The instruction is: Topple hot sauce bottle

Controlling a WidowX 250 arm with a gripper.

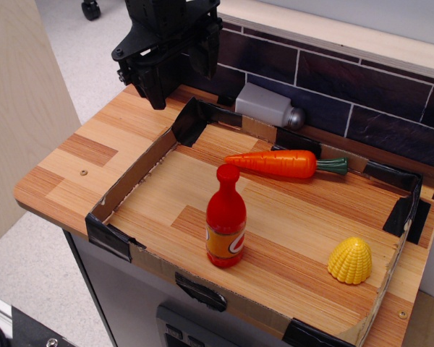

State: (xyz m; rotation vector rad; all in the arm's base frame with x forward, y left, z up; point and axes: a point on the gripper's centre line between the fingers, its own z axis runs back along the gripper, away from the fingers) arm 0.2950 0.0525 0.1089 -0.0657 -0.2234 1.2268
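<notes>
Black gripper (161, 85) empty, behind and left of upright hot sauce bottle (226, 217)

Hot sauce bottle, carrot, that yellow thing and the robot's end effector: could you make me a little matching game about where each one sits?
Things:
1. hot sauce bottle
2. carrot
3. yellow corn piece
4. end effector

Places:
A. lying on its side near the tray's back edge
B. above the tray's back left corner
C. standing upright mid-tray, toward the front
D. front right of the tray

Pairs: 1-C, 2-A, 3-D, 4-B
</notes>
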